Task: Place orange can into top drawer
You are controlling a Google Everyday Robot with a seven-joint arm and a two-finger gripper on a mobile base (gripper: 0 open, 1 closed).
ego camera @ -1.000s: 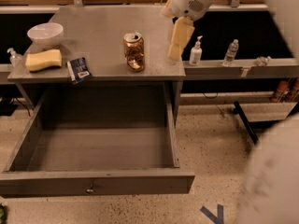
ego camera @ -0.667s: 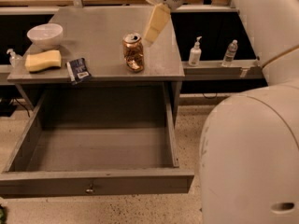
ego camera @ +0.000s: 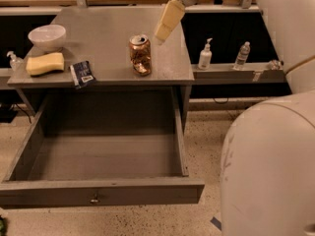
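Note:
The orange can (ego camera: 140,54) stands upright on the grey desk top (ego camera: 108,28), near its front right part. It is dented, with a silver top. The top drawer (ego camera: 98,192) is pulled wide open below the desk and its inside (ego camera: 108,156) holds nothing. A small knob sits in the middle of its front panel. My gripper (ego camera: 165,27) hangs from the top of the view, above and just to the right of the can, a short gap from it. It holds nothing that I can see.
On the desk's left are a white bowl (ego camera: 47,36), a yellow sponge (ego camera: 45,63) and a dark blue packet (ego camera: 81,73). A white pump bottle (ego camera: 204,55) and a water bottle (ego camera: 242,55) stand on a shelf to the right. My white body (ego camera: 270,166) fills the right foreground.
My gripper has moved left, from beyond the desk's right edge to just above and right of the can. The can and the drawer have not moved.

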